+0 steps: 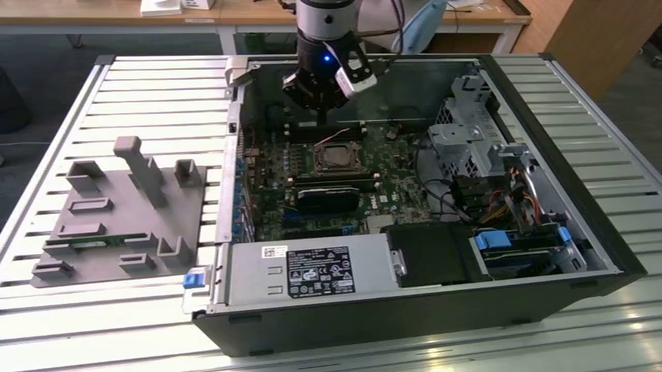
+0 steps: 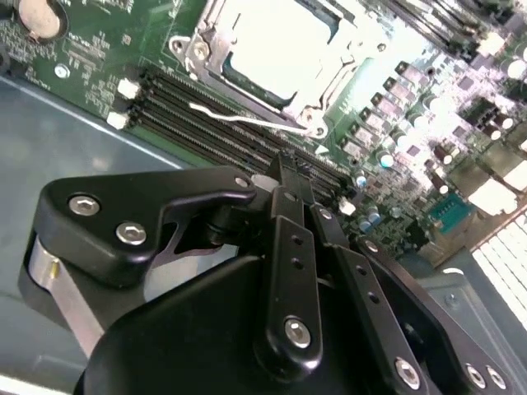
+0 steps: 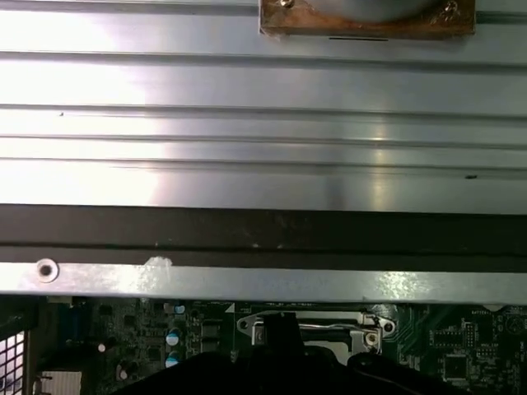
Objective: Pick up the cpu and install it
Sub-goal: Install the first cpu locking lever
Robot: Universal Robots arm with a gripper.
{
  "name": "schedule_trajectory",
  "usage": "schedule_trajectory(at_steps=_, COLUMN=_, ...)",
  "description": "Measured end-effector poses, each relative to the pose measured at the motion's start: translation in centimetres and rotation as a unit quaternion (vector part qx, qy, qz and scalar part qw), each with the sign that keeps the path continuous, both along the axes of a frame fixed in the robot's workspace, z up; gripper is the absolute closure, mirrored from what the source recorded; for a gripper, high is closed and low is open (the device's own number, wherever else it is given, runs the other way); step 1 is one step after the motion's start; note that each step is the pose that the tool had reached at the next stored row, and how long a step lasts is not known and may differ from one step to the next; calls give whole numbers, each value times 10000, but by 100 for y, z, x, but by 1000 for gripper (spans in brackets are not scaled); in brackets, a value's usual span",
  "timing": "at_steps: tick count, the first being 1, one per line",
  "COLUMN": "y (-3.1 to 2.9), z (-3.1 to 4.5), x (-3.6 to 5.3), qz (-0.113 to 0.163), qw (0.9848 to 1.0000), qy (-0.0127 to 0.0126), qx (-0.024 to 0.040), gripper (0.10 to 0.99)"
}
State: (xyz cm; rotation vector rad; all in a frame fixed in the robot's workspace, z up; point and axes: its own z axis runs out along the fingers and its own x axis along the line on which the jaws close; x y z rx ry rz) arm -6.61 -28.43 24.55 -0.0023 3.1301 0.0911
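The cpu, a flat square with a shiny silver top, lies inside the metal-framed socket on the green motherboard, in the second wrist view. A thin wire lever stretches along the socket's near side. My gripper hangs inside the open computer case, just behind the socket's frame in the exterior view. Its black fingers are pressed together with nothing between them, over the memory slots beside the socket. In the first wrist view the socket frame shows past the case rim.
The open case lies on a slatted metal table. A grey tray with upright posts and a green memory stick sits to the exterior view's left. Inside the case are a power supply, a drive cage and cables.
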Motion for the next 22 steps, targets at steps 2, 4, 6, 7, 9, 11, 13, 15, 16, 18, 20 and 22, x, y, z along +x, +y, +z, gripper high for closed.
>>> schedule_trajectory(at_steps=2, y=16, z=-13, x=1, qz=0, qw=10000, qy=-3, qx=-88, gripper=973)
schedule_trajectory(at_steps=4, y=24, z=-33, x=9, qz=2, qw=9999, qy=-3, qx=-113, gripper=973)
schedule_trajectory(at_steps=6, y=26, z=-50, x=33, qz=7, qw=9999, qy=-3, qx=-114, gripper=973)
schedule_trajectory(at_steps=7, y=27, z=-57, x=46, qz=13, qw=9999, qy=-3, qx=-114, gripper=973)
schedule_trajectory(at_steps=9, y=30, z=-75, x=71, qz=28, qw=9999, qy=-4, qx=-113, gripper=973)
schedule_trajectory(at_steps=11, y=36, z=-97, x=95, qz=39, qw=9999, qy=-3, qx=-115, gripper=973)
schedule_trajectory(at_steps=13, y=48, z=-126, x=99, qz=38, qw=9999, qy=-4, qx=-117, gripper=973)
schedule_trajectory(at_steps=15, y=57, z=-145, x=119, qz=39, qw=9999, qy=-4, qx=-118, gripper=973)
schedule_trajectory(at_steps=16, y=60, z=-153, x=128, qz=39, qw=9999, qy=-4, qx=-118, gripper=973)
schedule_trajectory(at_steps=18, y=67, z=-178, x=141, qz=39, qw=9999, qy=-4, qx=-117, gripper=973)
schedule_trajectory(at_steps=20, y=72, z=-199, x=161, qz=40, qw=9999, qy=-4, qx=-118, gripper=973)
schedule_trajectory(at_steps=22, y=73, z=-217, x=187, qz=40, qw=9999, qy=-4, qx=-117, gripper=973)
